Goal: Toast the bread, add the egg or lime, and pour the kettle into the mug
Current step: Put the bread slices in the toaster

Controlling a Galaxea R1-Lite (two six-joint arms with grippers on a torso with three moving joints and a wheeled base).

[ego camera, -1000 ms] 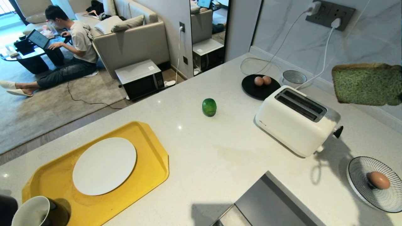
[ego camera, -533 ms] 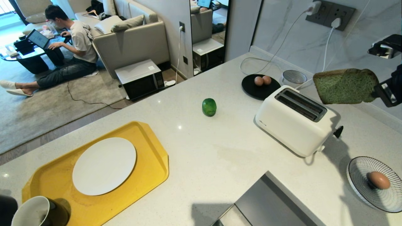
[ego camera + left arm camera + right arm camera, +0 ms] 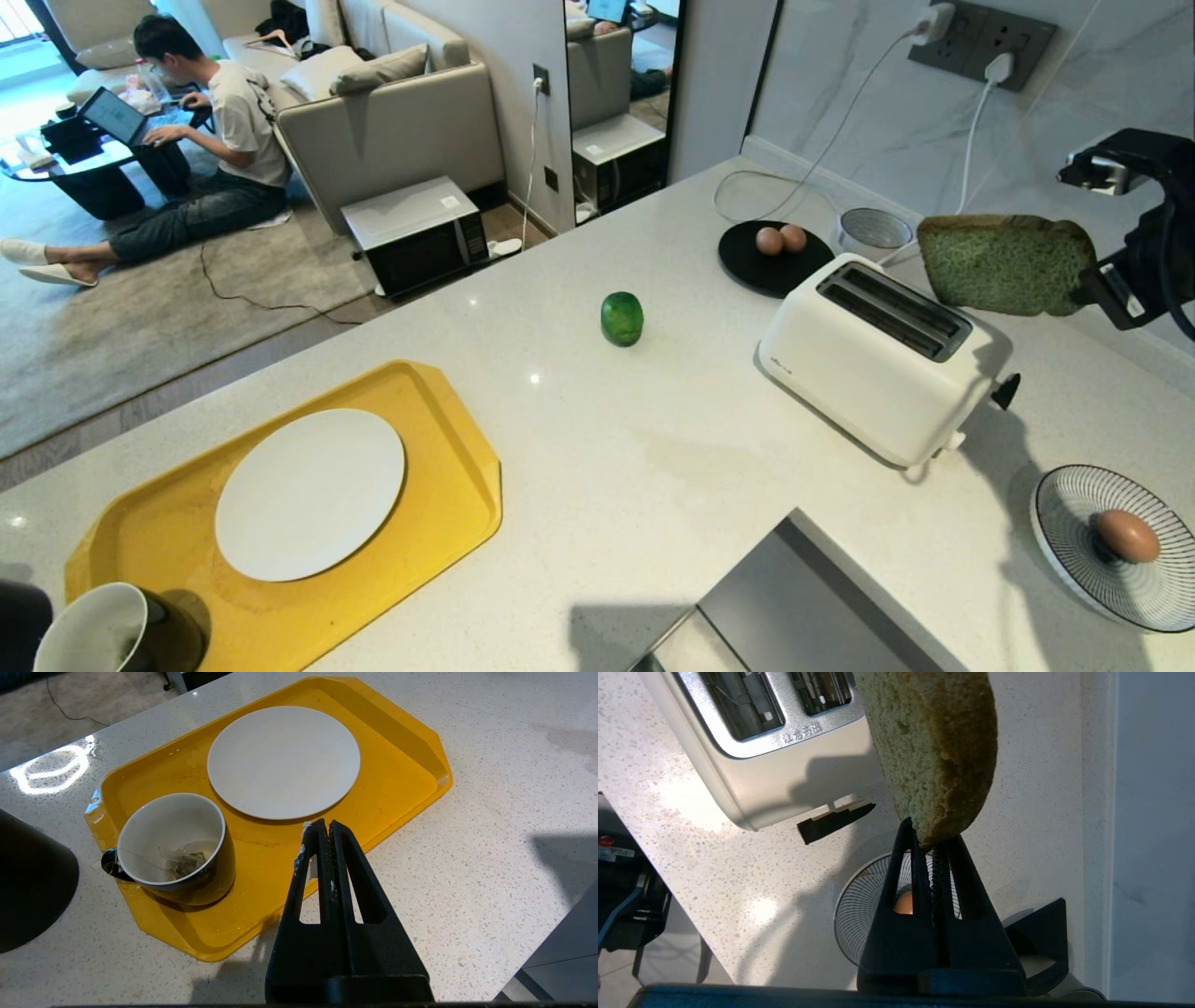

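Note:
My right gripper (image 3: 1086, 291) (image 3: 927, 842) is shut on one edge of the pale green bread (image 3: 1004, 264) (image 3: 934, 742). It holds the slice in the air above the right end of the white toaster (image 3: 878, 364) (image 3: 784, 774), whose two slots (image 3: 892, 311) are empty. The lime (image 3: 622, 318) lies alone mid-counter. One egg (image 3: 1127, 535) sits on a striped plate (image 3: 1074, 523); two more (image 3: 780, 240) lie on a black plate. The mug (image 3: 173, 847) with a tea bag stands on the yellow tray (image 3: 402, 765). My left gripper (image 3: 325, 828), shut and empty, hovers beside it. The kettle (image 3: 28, 882) shows only partly.
A white plate (image 3: 311, 493) lies on the tray. A small bowl (image 3: 875, 229) and cables stand by the wall behind the toaster. A grey sunken panel (image 3: 812, 597) cuts into the counter's front edge. A person sits on the floor in the room beyond.
The bread has travelled left from the view's right edge to above the toaster's right end, and the right gripper has come into the head view. The left gripper has not moved.

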